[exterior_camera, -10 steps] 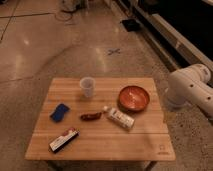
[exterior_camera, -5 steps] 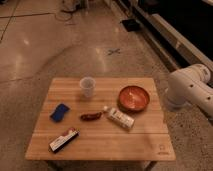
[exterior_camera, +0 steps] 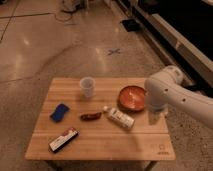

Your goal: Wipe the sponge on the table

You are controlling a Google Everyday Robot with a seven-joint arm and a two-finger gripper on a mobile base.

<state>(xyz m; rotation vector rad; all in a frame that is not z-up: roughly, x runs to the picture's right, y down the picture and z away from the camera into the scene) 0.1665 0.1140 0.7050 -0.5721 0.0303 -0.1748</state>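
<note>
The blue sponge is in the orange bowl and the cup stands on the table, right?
No. The camera view shows the sponge on the table near its left side, not in the bowl. The cup does stand on the table. The gripper hangs open near the table's right edge, beside the bowl, holding nothing.

Table (exterior_camera: 100, 145) corner: small dark logo (exterior_camera: 161, 148), cannot be read.
Flat box (exterior_camera: 64, 139): some print on top, cannot be read.
Floor (exterior_camera: 50, 40): blue cross mark (exterior_camera: 114, 51), like an X.
</note>
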